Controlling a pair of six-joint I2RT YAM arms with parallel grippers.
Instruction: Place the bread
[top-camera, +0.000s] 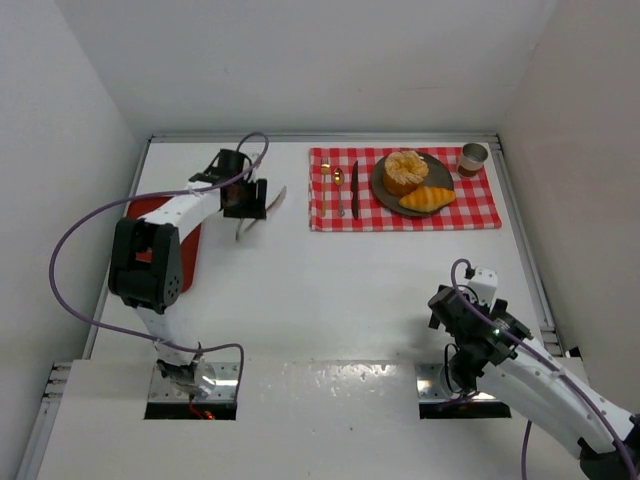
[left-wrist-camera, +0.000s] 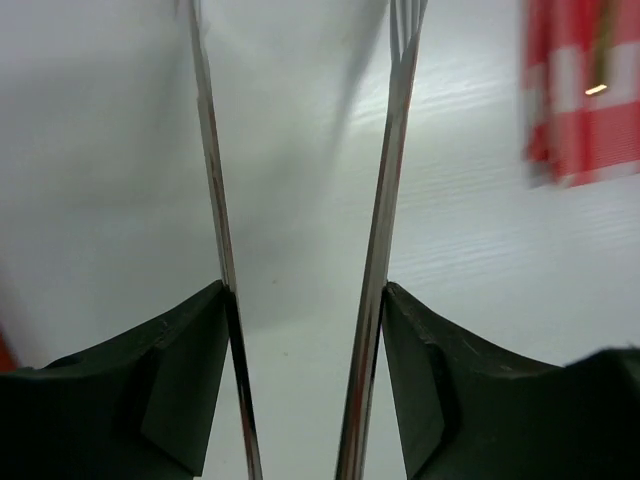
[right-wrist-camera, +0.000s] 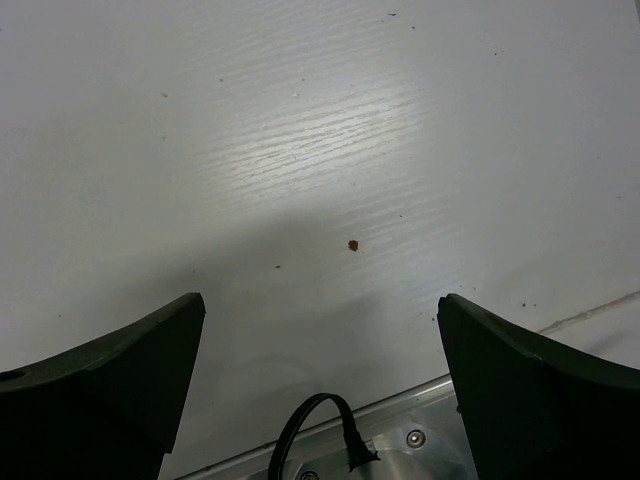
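Observation:
The bread lies on a dark grey plate (top-camera: 443, 172) at the back right: a round domed bun (top-camera: 405, 170) and a crescent croissant (top-camera: 427, 199) in front of it. My left gripper (top-camera: 245, 196) is at the back left, well away from the plate, and is part open, holding metal tongs (top-camera: 262, 212). In the left wrist view the two tong arms (left-wrist-camera: 385, 200) run between the fingers of the left gripper (left-wrist-camera: 305, 300), spread apart and empty. My right gripper (top-camera: 452, 302) is open and empty near its base; it also shows in the right wrist view (right-wrist-camera: 320, 330).
The plate sits on a red checkered cloth (top-camera: 480, 205) with a knife (top-camera: 354, 188), a fork (top-camera: 340, 192) and a gold utensil (top-camera: 325, 186). A small cup (top-camera: 473, 157) stands at the cloth's back right corner. A red tray (top-camera: 190, 245) lies under the left arm.

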